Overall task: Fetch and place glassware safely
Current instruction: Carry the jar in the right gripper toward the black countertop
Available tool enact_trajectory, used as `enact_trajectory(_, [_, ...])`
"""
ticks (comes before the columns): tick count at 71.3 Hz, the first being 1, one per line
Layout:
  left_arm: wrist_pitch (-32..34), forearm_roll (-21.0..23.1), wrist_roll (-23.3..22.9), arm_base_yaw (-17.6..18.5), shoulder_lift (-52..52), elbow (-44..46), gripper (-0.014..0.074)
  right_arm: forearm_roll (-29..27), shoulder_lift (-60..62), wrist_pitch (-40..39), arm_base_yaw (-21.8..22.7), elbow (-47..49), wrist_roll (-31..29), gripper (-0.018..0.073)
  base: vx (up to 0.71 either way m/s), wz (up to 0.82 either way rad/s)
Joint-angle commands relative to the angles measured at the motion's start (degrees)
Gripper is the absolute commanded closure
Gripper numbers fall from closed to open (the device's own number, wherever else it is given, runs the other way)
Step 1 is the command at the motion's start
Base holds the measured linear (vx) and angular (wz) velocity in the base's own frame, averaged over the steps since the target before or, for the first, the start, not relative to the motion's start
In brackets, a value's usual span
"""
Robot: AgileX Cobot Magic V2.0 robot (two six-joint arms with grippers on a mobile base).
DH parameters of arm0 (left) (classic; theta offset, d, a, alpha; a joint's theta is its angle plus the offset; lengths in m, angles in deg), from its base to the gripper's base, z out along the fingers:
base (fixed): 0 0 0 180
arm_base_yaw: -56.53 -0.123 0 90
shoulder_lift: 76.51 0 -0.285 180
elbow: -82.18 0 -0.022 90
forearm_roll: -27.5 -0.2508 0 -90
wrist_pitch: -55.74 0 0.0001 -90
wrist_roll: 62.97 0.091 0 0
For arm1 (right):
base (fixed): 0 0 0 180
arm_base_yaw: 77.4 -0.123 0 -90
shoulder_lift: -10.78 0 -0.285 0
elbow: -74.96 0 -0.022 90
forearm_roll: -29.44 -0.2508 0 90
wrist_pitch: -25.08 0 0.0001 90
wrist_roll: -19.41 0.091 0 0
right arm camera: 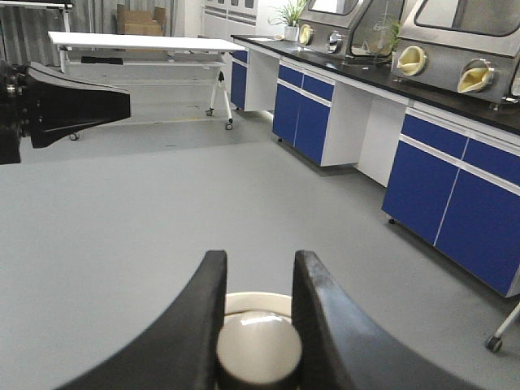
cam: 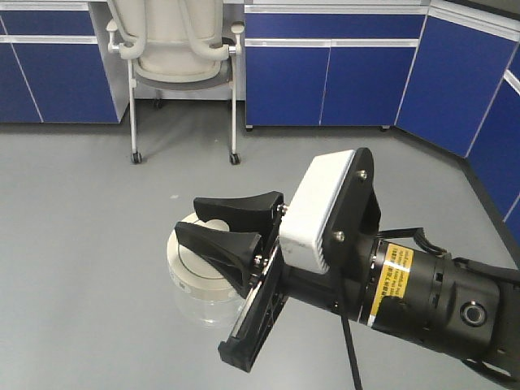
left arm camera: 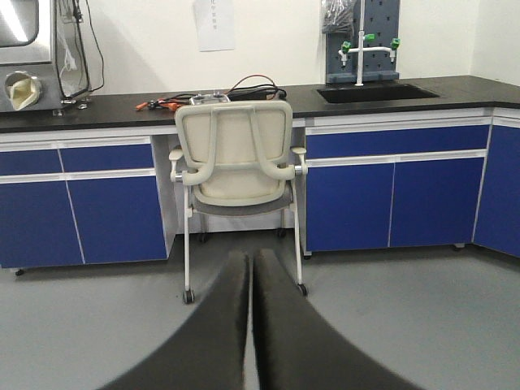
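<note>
Front view: R arm w/ right claw [cam: 187,218] reaches in from the frame's right. It has a black body, white ribbed plastic block and yellow label. Its two black wedge fingers sit over the jar [cam: 195,284]. The jar is squat w/ a clear glass body and a wide off-white round lid [cam: 184,262], and shows against the grey floor [cam: 81,244]. Cannot tell from here if the jar rests on the floor or hangs.

R wrist view adds the grip detail. The right claw [right arm camera: 260,268] is narrowed to a small gap, w/ the round smooth knob [right arm camera: 258,351] wedged between the fingers and touching both. Lid rim peeks out just beyond the knob; glass body hidden here. Also here: a black counter w/ glove-box ports [right arm camera: 475,75], a white table [right arm camera: 146,42] and a plant [right arm camera: 288,12].

L wrist view: the left claw [left arm camera: 249,262] has its matte black fingers pressed together, nothing between them. No jar in this view. It faces a cream mesh-back chair [left arm camera: 236,154] on castors, glossy blue cabinets [left arm camera: 390,203] and a sink w/ tap [left arm camera: 361,53].
</note>
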Motion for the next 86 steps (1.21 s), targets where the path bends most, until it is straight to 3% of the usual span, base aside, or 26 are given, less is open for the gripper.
enact_trajectory(1, [3.9,0.55,-0.51,0.3,0.56,1.47,0.0603,-1.66,1.67,-4.61,0.15,1.7,-0.35,0.0563,0.56,0.0])
enact_trajectory(52, [3.9,0.55,-0.51,0.3,0.56,1.47,0.0603,-1.66,1.67,-4.62,0.27,1.7,-0.35,0.0563,0.48,-0.01])
enact_trajectory(86, [3.9,0.55,-0.51,0.3,0.56,1.47,0.0603,-1.66,1.67,-4.62,0.27,1.7,-0.35,0.0563,0.24,-0.47])
